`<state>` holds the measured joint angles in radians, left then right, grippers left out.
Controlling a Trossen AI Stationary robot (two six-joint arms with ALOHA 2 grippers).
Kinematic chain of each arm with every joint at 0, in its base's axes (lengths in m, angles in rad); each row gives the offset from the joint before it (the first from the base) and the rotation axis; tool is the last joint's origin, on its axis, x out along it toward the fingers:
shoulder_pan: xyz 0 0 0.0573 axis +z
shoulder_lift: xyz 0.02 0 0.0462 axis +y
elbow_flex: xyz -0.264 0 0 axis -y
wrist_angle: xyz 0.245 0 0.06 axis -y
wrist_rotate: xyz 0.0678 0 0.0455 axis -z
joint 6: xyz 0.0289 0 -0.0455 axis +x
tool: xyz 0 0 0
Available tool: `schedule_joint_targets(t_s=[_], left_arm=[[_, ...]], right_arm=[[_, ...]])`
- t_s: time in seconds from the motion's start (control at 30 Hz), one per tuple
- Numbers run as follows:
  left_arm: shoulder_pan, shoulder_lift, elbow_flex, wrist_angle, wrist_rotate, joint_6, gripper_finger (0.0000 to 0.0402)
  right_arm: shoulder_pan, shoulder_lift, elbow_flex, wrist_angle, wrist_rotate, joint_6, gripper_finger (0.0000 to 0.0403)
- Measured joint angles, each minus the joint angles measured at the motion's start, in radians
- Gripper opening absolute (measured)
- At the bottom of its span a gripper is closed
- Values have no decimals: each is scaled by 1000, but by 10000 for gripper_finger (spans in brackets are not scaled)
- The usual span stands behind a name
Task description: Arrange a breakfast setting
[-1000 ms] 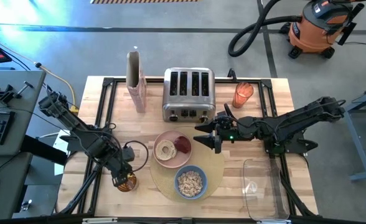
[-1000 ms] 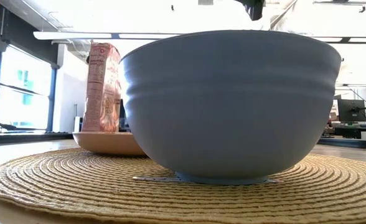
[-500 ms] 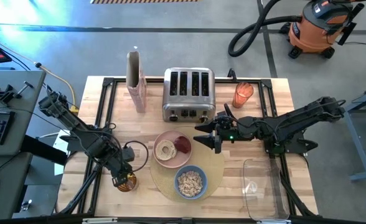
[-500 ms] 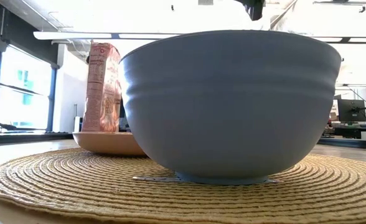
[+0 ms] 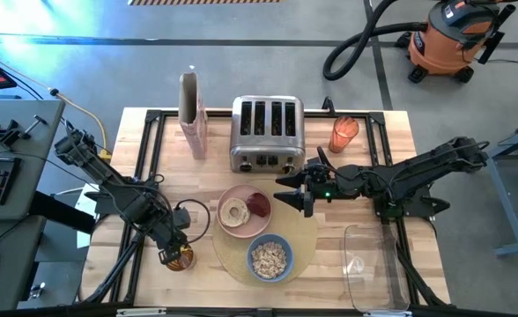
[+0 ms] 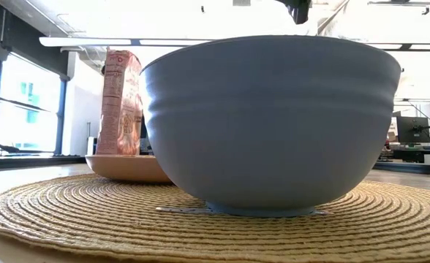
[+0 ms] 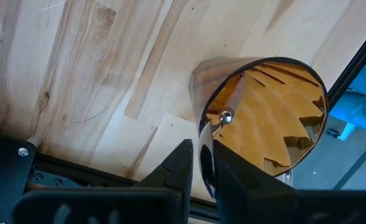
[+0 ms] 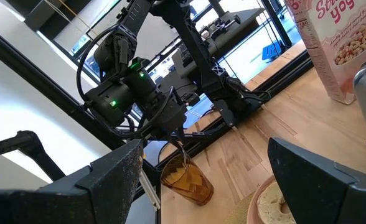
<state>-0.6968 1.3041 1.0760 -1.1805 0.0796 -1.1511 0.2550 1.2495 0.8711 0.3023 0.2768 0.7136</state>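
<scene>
A round tan placemat (image 5: 305, 239) carries a pink plate (image 5: 225, 195) with a bagel half (image 5: 235, 211) and a red fruit (image 5: 258, 205), and a blue bowl (image 6: 273, 124) of cereal (image 5: 269, 258). At the table's near left stands an orange translucent cup (image 7: 276, 118) with a small metal spoon (image 7: 203, 146) rising out of it. My left gripper (image 7: 201, 177) points down over the cup's rim, shut on the spoon. My right gripper (image 5: 298, 195) hangs level and open beside the plate's right edge, holding nothing. My left gripper pinches the spoon's upper end (image 7: 201, 163) between its two fingers, coming from above and pointing down. The spoon's lower part (image 7: 225, 116) reaches down inside the cup. Whether it is the spoon's bowl or its handle between the fingers, I cannot tell.
A four-slot steel toaster (image 5: 267, 134) stands at the far middle, a cereal box (image 5: 192, 114) to its left, and an orange container (image 5: 344, 132) to its right. A clear plastic tray (image 5: 373, 269) lies at the near right. Bare wood lies between cup and placemat.
</scene>
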Motion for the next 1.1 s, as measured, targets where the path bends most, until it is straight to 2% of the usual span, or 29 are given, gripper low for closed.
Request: schedule_joint_targets(t_s=[0.43, 0.73, 1.1], left_arm=[[0, 0, 0, -2, 15, 0, 12], [0, 0, 2, -1, 15, 1, 8], [3, -1, 111, -72, 15, 21, 8]], right_arm=[[0, 0, 0, 0, 0, -17, 326], [0, 0, 0, 0, 0, -22, 326], [0, 0, 0, 0, 0, -38, 326]])
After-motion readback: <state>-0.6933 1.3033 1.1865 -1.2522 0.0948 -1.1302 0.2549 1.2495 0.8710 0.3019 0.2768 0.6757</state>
